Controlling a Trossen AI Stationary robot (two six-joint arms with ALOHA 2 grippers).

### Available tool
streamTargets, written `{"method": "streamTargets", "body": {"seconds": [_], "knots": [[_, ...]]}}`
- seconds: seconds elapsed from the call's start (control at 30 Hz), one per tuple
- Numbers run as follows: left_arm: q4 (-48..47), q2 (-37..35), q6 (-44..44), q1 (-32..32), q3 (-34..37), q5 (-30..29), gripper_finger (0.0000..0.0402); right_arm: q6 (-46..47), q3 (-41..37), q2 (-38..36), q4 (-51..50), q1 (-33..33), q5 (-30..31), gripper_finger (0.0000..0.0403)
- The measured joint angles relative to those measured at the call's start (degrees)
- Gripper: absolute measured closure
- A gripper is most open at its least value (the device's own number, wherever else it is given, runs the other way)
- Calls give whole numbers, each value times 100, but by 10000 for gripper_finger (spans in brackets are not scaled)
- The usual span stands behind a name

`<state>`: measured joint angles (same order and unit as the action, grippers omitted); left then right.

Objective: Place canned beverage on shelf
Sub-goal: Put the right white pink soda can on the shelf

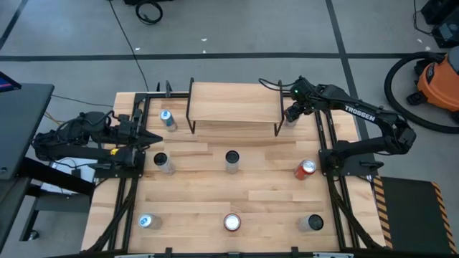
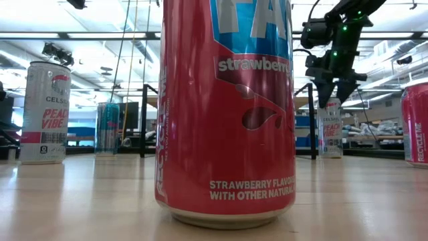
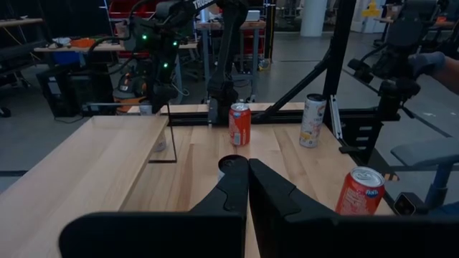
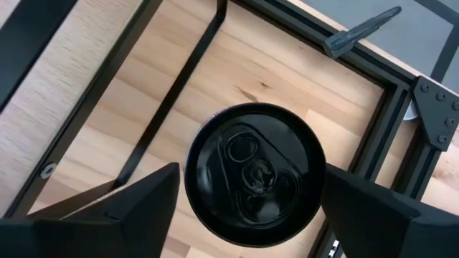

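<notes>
can by the shelf: a can with a black top [image 4: 252, 174] stands on the bench [image 1: 272, 190] just beside the right end of the shelf, near the far right corner of the bench. In the low view it is the white can [image 2: 329, 129] under the arm.
right hand: the right hand [image 1: 292, 115] hangs over this can. Its fingers [image 4: 122, 204] are spread wide, one on each side of the can top. They do not press on the can in the wrist view.
shelf: the shelf [image 1: 234, 102] stands at the far edge of the bench, in the middle. Its wooden top is bare.
left hand: the left hand [image 1: 153, 138] is clenched and holds nothing. It waits high near the left edge of the bench.
other cans: a blue-topped can [image 1: 167, 119] stands left of the shelf. A dark-topped can [image 1: 163, 163], a silver can [image 1: 232, 160] and a red can [image 1: 306, 169] stand in a row across the middle. Three more stand along the near edge: a blue-topped one [image 1: 147, 222], a big red strawberry can [image 2: 227, 107] and a grey one [image 1: 312, 223].
</notes>
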<state>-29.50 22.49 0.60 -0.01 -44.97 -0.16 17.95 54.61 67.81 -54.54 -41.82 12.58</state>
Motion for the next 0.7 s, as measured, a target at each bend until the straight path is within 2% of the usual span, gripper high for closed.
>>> {"method": "streamTargets", "body": {"seconds": [0.2, 0.7], "knots": [[1, 0, 0, 0, 0, 0, 386, -120, 2, -9, 11, 0, 0, 147], [7, 2, 4, 0, 0, 0, 386, -166, 0, -181, -35, 0, -52, 146]]}}
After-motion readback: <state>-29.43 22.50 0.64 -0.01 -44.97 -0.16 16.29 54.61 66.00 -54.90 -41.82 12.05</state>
